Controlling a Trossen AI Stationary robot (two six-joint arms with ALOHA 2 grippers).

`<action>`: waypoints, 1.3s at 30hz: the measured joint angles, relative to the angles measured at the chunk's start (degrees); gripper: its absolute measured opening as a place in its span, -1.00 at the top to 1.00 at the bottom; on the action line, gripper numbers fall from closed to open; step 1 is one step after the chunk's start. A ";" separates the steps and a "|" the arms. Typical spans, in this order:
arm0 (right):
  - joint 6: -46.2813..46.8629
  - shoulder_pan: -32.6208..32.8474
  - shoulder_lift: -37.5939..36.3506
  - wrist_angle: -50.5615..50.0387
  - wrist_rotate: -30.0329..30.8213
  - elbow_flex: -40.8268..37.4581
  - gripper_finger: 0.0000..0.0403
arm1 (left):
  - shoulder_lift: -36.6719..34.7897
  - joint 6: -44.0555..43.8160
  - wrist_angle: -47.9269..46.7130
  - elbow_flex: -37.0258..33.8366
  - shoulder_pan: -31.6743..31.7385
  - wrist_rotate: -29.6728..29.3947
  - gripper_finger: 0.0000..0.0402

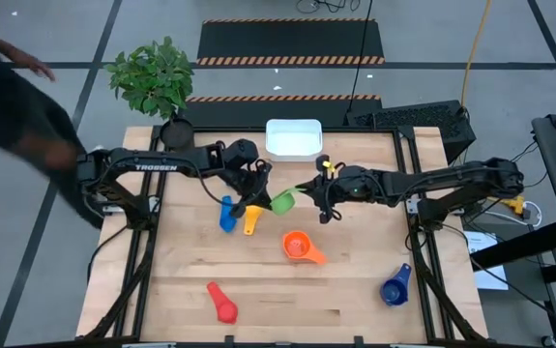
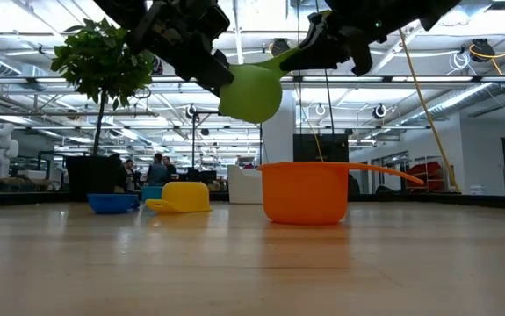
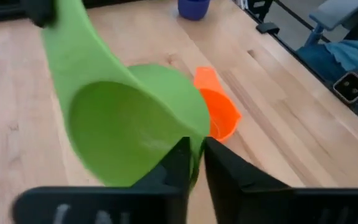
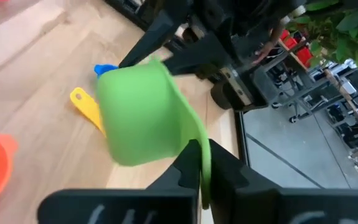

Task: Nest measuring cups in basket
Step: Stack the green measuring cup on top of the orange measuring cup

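The light, pale-grained wooden tabletop [image 1: 355,290] has a smooth satin sheen, while the green plastic measuring cup [image 3: 129,124] looks smooth and matt, the orange plastic measuring cup [image 2: 305,191] faintly glossy, and the white rectangular plastic basket [image 1: 293,138] smooth and clean-surfaced.

wooden table [image 1: 355,290], scattered cups, white basket [image 1: 293,138]

A potted green plant [image 1: 152,77] stood at the far left corner of the wooden table [image 1: 278,290], a black box-like object lay off its far right corner, and a person's dark sleeve [image 1: 7,106] showed at left.
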 joint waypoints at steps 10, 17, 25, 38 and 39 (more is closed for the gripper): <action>5.77 5.25 -4.04 -7.19 6.86 0.01 1.00 | -2.45 -8.78 0.55 0.00 0.22 -19.53 -0.42; 9.03 12.22 -5.70 -13.65 18.08 0.00 1.00 | -7.40 -19.42 0.26 0.05 3.10 -23.47 -0.64; 12.72 21.21 -5.87 -14.75 27.15 0.00 1.00 | -8.41 -23.16 -0.27 -0.23 2.96 -23.85 -0.44; 19.63 33.41 -4.12 -12.63 36.76 0.00 1.00 | -8.41 -28.69 5.37 -3.25 -3.14 -24.87 -0.05; 19.55 33.92 -3.63 -11.81 37.29 0.00 1.00 | -8.41 -28.69 5.54 -3.25 -4.12 -24.86 -0.03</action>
